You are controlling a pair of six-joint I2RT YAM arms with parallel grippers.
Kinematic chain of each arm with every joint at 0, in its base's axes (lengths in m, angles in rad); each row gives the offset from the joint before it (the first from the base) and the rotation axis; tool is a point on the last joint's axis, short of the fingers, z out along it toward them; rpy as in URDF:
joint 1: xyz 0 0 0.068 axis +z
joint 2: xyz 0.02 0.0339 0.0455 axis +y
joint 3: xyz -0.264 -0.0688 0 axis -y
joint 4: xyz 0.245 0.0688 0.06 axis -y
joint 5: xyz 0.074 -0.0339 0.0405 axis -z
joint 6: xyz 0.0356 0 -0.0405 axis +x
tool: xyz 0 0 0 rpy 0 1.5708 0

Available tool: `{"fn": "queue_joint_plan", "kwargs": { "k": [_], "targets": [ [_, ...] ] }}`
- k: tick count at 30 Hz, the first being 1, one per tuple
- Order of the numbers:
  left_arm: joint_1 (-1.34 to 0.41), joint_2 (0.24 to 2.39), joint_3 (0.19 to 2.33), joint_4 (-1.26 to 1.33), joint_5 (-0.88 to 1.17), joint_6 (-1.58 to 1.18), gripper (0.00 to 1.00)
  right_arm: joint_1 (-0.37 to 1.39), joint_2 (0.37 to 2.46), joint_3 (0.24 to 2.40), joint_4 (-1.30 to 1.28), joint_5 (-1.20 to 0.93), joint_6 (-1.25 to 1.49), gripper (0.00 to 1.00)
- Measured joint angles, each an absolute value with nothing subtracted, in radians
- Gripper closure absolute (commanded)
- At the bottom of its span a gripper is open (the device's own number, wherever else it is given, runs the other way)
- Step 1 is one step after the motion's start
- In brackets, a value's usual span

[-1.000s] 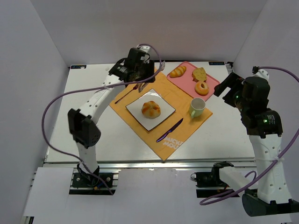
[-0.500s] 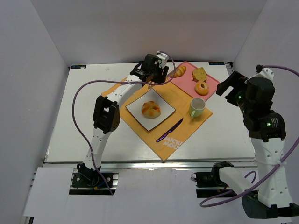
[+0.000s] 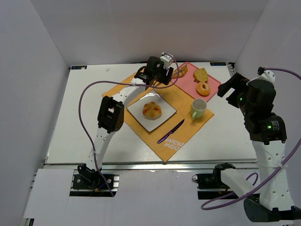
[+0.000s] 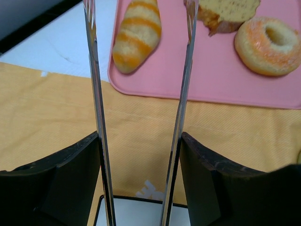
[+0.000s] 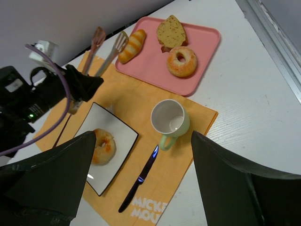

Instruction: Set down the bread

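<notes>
Left arm (image 3: 123,94) outstretched toward pink tray (image 3: 187,84)

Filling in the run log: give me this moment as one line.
left gripper: open, tongs aimed at striped roll | pink tray: roll, slice, donut | plate: one pastry | right gripper: open, empty

Both arms are built from white tube-like links joined by chunky black joint housings. A thin purple cable (image 3: 84,117) loops free of the left arm (image 3: 109,115) from base to wrist; a similar purple cable (image 3: 282,155) trails off the right arm (image 3: 263,127). Small green lights glow on the right arm's black housings. Each base is a black bracket bolted to a metal rail at the near edge of the surface. The left end effector (image 4: 141,70) carries two long, thin, silvery tong-like fingers (image 4: 96,94) fixed in black mounts.
</notes>
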State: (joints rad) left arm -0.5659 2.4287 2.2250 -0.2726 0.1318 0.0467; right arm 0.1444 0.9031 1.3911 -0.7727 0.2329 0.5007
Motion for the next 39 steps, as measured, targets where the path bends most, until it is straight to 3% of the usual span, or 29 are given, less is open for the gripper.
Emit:
{"fn": "queue_joint_plan", "kwargs": {
  "k": [22, 35, 39],
  "targets": [
    [-0.566, 2.549, 2.238, -0.252, 0.178, 0.044, 0.30, 0.144, 0.815, 1.311, -0.743, 0.270, 0.551, 0.12],
    [-0.566, 2.577, 2.238, -0.249, 0.154, 0.048, 0.27, 0.144, 0.799, 1.276, -0.752, 0.279, 0.579, 0.12],
    [-0.566, 2.579, 2.239, -0.251, 0.144, 0.053, 0.37, 0.144, 0.800, 1.264, -0.752, 0.279, 0.588, 0.12]
  ]
}}
